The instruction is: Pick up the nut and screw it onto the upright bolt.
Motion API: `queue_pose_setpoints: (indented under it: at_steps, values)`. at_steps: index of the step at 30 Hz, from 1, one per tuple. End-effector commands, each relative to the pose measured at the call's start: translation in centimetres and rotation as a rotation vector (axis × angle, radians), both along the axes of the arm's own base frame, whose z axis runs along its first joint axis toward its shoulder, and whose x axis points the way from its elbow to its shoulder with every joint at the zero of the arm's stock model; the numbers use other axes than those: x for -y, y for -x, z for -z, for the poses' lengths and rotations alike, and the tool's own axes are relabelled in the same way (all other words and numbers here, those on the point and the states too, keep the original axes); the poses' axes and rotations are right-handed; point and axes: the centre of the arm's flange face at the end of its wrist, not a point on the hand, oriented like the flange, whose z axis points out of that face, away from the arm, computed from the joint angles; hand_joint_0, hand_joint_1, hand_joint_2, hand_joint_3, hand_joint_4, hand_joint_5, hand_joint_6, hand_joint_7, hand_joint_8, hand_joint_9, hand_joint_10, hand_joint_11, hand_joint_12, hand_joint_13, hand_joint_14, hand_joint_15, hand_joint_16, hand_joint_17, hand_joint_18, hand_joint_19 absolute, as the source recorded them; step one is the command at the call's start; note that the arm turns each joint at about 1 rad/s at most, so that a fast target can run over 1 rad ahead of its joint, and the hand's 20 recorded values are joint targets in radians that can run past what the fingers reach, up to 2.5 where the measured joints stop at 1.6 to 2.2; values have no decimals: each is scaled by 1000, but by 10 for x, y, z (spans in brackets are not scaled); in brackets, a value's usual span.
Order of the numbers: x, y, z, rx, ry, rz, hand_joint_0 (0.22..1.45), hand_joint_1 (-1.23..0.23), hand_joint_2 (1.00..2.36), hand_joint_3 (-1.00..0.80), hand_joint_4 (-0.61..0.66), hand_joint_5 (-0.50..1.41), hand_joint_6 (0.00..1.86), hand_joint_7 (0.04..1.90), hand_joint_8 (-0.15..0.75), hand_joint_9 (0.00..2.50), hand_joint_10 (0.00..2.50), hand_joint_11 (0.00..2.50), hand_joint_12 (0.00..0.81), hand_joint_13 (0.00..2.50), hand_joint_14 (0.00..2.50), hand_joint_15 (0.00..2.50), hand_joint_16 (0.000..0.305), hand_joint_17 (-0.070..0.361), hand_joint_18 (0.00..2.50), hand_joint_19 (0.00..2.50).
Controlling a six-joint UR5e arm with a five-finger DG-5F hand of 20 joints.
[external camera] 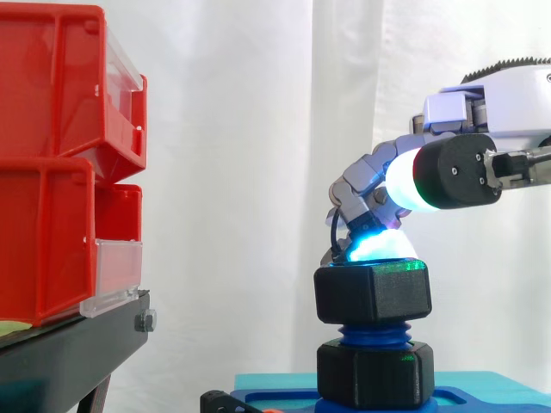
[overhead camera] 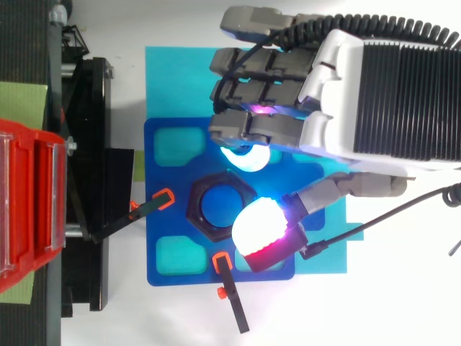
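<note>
Side view: nut (external camera: 372, 292) sits on the blue bolt (external camera: 376, 332) at the centre of the base plate (overhead camera: 160, 176), directly under the hand (external camera: 370, 176). Hand clenched, grasping nothing; one cyan fingertip (external camera: 379, 248) touches the nut's top. Red bins (external camera: 52, 155) stacked on the black stand (external camera: 77, 344); contents hidden.

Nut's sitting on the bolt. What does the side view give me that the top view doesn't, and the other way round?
The side view gives height: the nut sits atop the blue bolt, threads bare beneath it, above a second black nut at the base. The top view gives layout: the nut's hexagon rings the bolt's blue centre, with two orange-tipped clamps at the blue base plate's edges. Both share the robot hand over the nut, the base plate and the red bins.
</note>
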Motion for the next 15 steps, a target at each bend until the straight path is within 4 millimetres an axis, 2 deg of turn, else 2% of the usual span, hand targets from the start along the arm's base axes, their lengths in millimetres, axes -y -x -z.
queue_pose_setpoints:
  at_steps: [1,2,3,8,11,15]
  values:
    - [4,-4,-10,19,-4,-9,535,-199,1000,-500,235,-5,503,1384,277,1003,0,0,236,727,0,0,21,47,334,0]
    - [4,-4,-11,22,-5,-12,534,-198,1000,-500,234,-11,503,1363,276,992,0,0,239,726,0,0,21,47,334,0]
    - [5,-7,-22,40,-7,-18,533,-197,1000,-500,239,-22,503,1323,273,988,0,0,239,722,0,0,21,48,331,0]
    - [8,-11,-35,42,-5,-27,523,-184,1000,-500,276,-73,504,1071,267,899,0,0,253,687,0,0,24,53,306,0]
    - [7,-13,-47,40,-3,-28,519,-173,1000,-500,250,-104,504,904,260,867,0,0,263,662,0,0,26,58,289,0]
    - [5,-14,-48,46,-1,-31,513,-160,1000,-500,211,-122,502,751,248,806,0,0,271,619,0,0,28,64,269,0]
